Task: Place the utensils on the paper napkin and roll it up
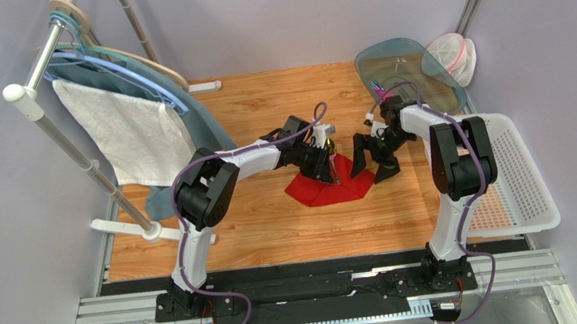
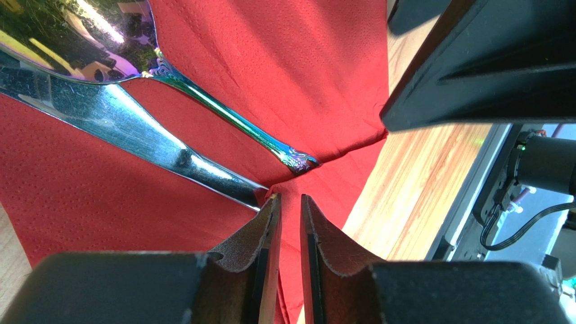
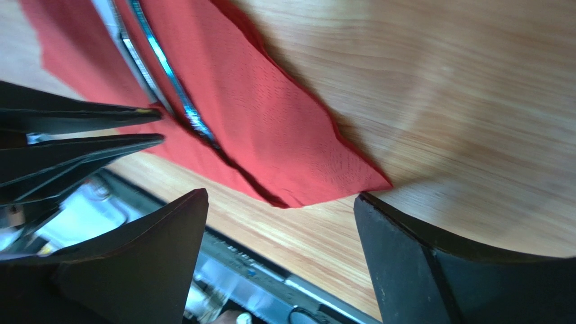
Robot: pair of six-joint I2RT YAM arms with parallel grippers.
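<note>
The red paper napkin (image 1: 328,188) lies at the middle of the wooden table with its front corner folded in. In the left wrist view a spoon (image 2: 88,34) and a knife (image 2: 135,131) lie on the napkin (image 2: 284,67), their handles running under a fold. My left gripper (image 2: 289,197) stands at that fold, jaws almost together with a pleat of napkin between them. It also shows from above (image 1: 328,164). My right gripper (image 3: 280,196) is open wide just off the napkin's right corner (image 3: 318,169), holding nothing, and sits right of the napkin (image 1: 373,166).
A rack with a white towel (image 1: 127,136), hangers and a teal cloth stands at the back left. A translucent bin (image 1: 404,69) sits at the back right. A white perforated basket (image 1: 517,175) lies along the right edge.
</note>
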